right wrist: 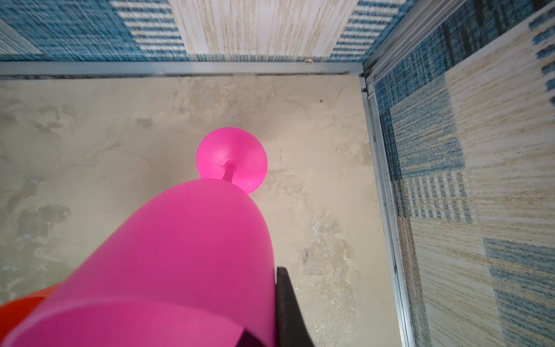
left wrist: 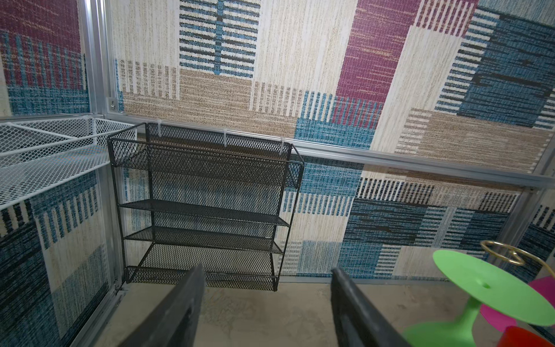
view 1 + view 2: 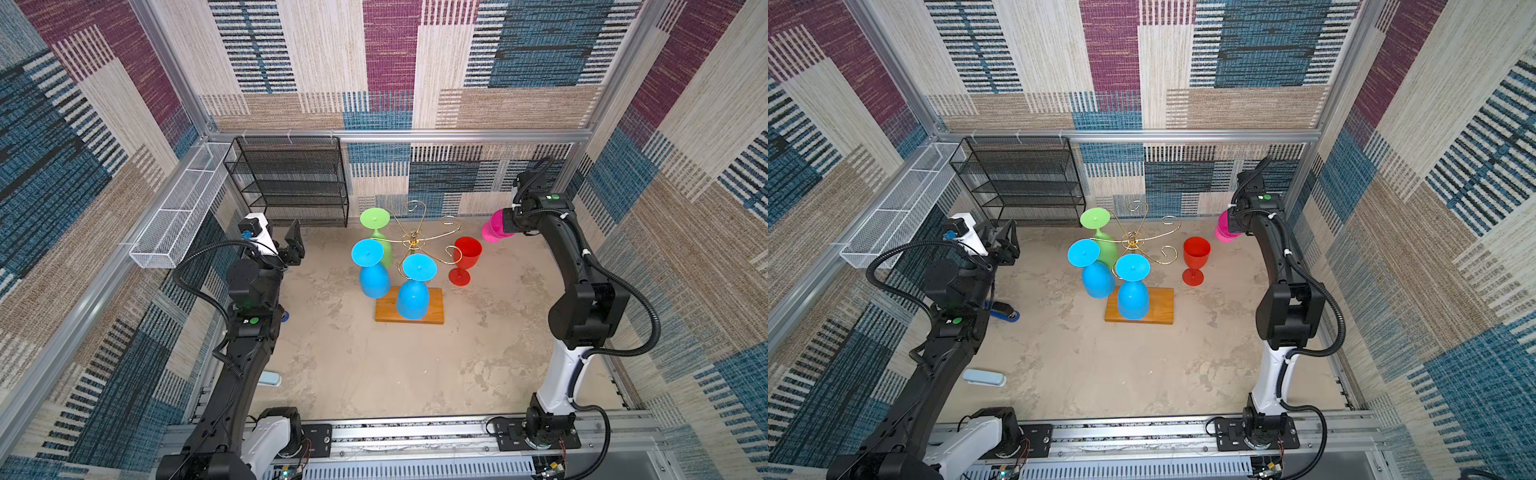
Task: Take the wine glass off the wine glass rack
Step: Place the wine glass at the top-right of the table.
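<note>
Worktop (image 3: 353, 374) of mottled beige, cement-look, boxed in by walls (image 3: 324, 62) of patchwork carpet in blue, plum & tan on an aluminium frame (image 3: 415, 135). At the back wall stands a black mesh shelf unit (image 3: 291, 183); a white wire mesh tray (image 3: 178, 212) hangs on the left wall beside it.

Near ctr stands the wine glass rack (image 3: 413, 239) — gold scroll arms on a slim pole, wooden base (image 3: 434, 307). Hanging upside down from its arms are a green glass (image 3: 375, 218), a blue glass (image 3: 374, 278) beside it and a second blue glass (image 3: 413, 299) over the base. A red glass (image 3: 467, 253) stands upright on the worktop just right of the rack.

The left gripper (image 3: 294, 245) sits at left rear, fingers (image 2: 177, 309) well apart w/ nothing btwn them, aimed at the shelf unit.

The right gripper (image 3: 506, 224), at right rear, is clamped on the bowl of the pink wine glass (image 1: 180, 255) — clear of the rack, foot pointing down at the worktop. Whether the foot touches it, can't tell.
</note>
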You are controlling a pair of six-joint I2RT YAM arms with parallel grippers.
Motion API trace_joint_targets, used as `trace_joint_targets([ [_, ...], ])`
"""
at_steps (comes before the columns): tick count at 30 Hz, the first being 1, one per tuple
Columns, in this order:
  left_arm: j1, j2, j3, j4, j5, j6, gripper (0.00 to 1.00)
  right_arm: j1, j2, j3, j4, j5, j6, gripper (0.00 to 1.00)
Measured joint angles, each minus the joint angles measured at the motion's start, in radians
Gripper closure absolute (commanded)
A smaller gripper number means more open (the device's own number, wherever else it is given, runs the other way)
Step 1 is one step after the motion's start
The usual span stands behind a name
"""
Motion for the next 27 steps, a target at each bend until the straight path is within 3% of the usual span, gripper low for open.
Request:
trace_joint_targets([
  [27,0.035,0.023,-0.013,0.007,0.007,-0.043,0.31,-0.002,0.002,-0.153,-0.081,-0.061,-0.043,0.98],
])
